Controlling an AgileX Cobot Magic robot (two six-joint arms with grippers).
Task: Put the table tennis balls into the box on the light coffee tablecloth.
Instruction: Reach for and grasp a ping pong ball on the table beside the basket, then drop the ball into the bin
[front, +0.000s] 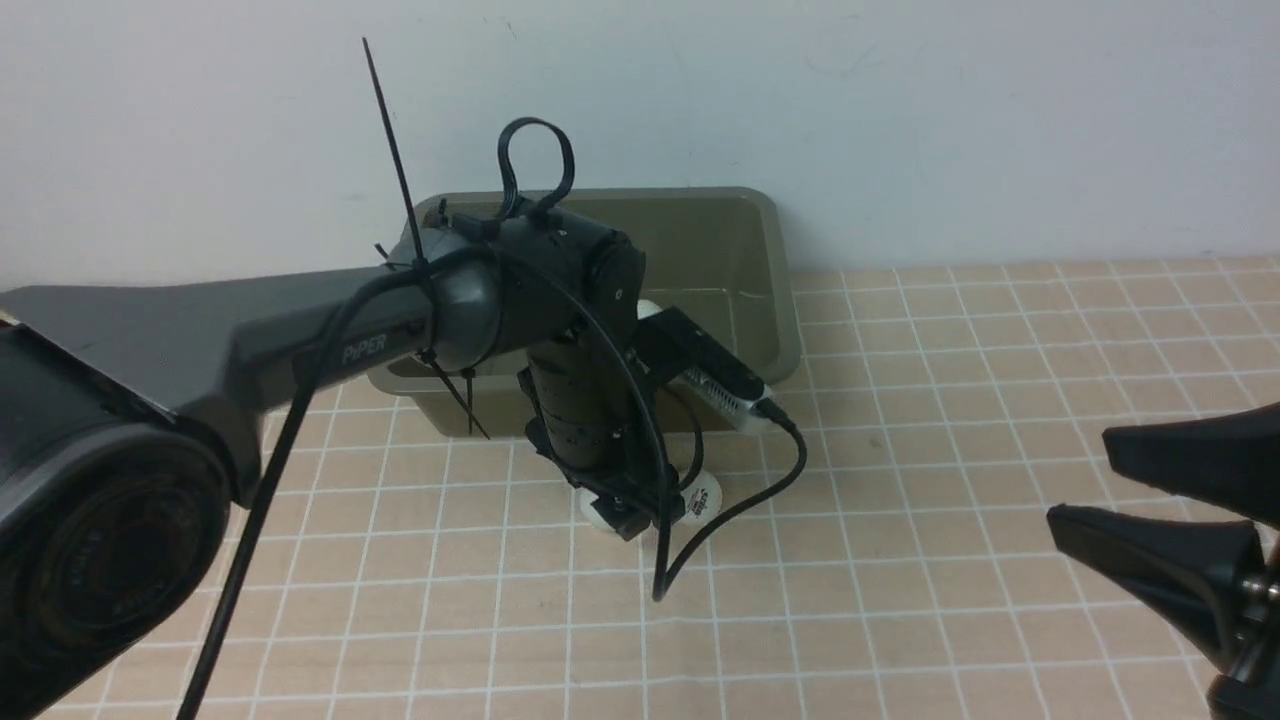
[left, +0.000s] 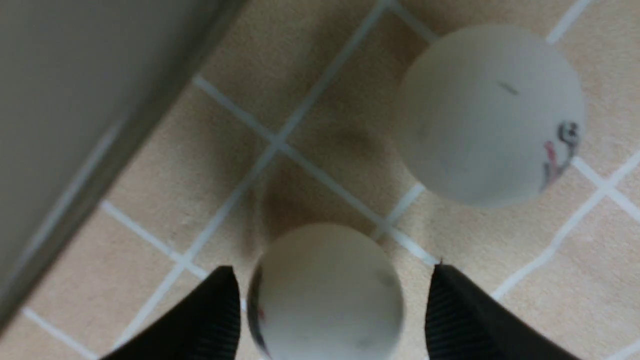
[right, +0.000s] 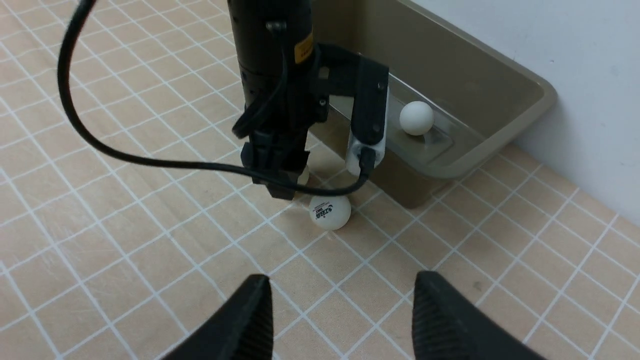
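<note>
**Left gripper straddles a ball beside the box**

Front view: we see the left gripper (front: 625, 518) pointing down at the tablecloth (front: 950, 450), just in front of the box (front: 775, 300). A printed ball (front: 703, 498) lies beside it. The right gripper (front: 1078, 478) hovers well apart, its jaws parted and empty.

Left wrist view: a second ball (left: 325, 292) sits on the tablecloth between the spread fingers (left: 215, 325). We see a narrow gap on either side of it, so the ball is not gripped. The printed ball lies near.

Right wrist view: a third ball (right: 416, 118) rests inside the box.
</note>
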